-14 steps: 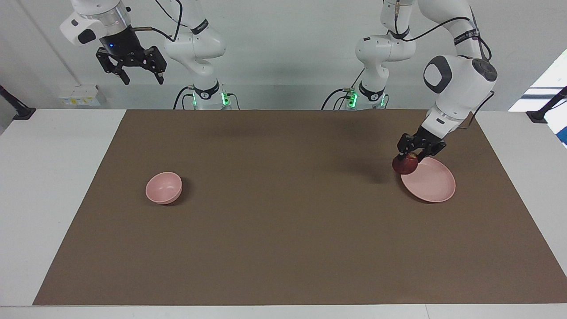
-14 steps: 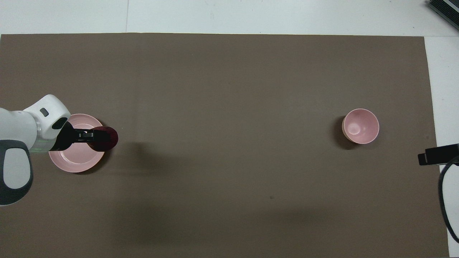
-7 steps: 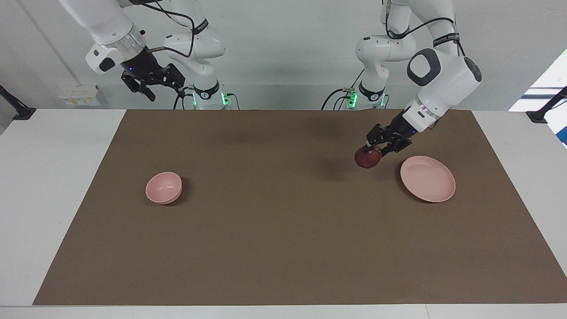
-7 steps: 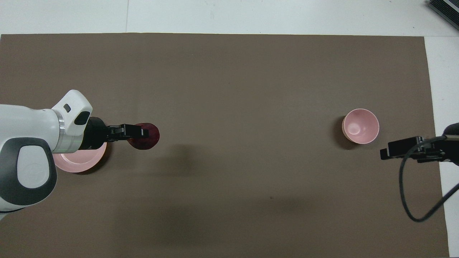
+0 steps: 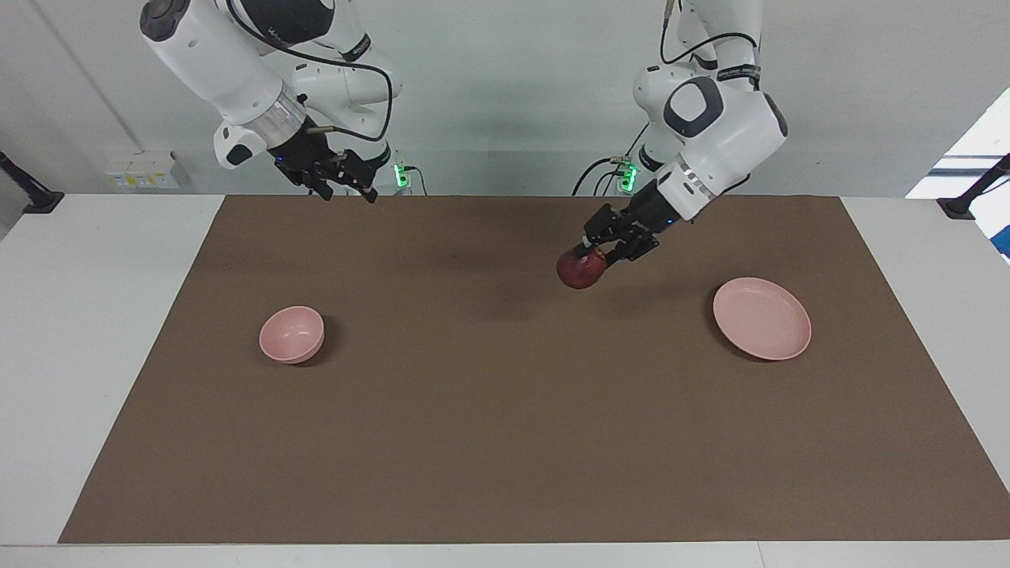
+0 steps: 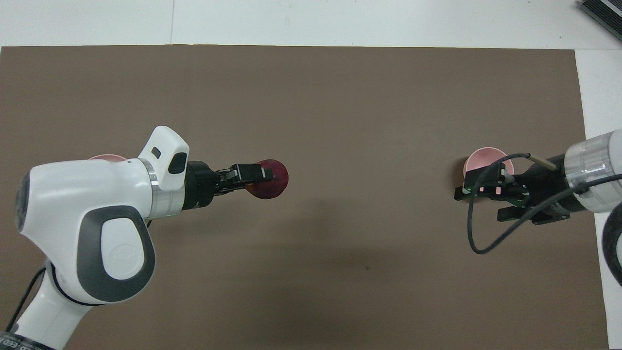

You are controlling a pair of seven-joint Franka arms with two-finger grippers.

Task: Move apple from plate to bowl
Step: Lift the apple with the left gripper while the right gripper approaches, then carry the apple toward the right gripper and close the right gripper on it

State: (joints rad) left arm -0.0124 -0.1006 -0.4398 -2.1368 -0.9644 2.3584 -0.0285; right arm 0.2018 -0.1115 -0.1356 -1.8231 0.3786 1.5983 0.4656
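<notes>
The dark red apple (image 5: 580, 272) hangs in the air over the bare mat, between the plate and the bowl. My left gripper (image 5: 590, 256) is shut on its top; in the overhead view the left gripper (image 6: 262, 175) shows with the apple (image 6: 274, 184) at its tip. The pale pink plate (image 5: 762, 318) lies empty toward the left arm's end; the left arm hides most of the plate (image 6: 107, 157) from above. The small pink bowl (image 5: 292, 334) stands empty toward the right arm's end. My right gripper (image 5: 347, 193) is open, empty and raised; from above the right gripper (image 6: 481, 204) overlaps the bowl (image 6: 486, 155).
A brown mat (image 5: 505, 442) covers most of the white table (image 5: 95, 315). Nothing else lies on it. A dark device (image 6: 602, 12) sits at the table's corner farthest from the robots, at the right arm's end.
My left gripper has carried the apple off the plate and along the mat toward the bowl. My right arm has swung down and in, and now hangs above the bowl's area.
</notes>
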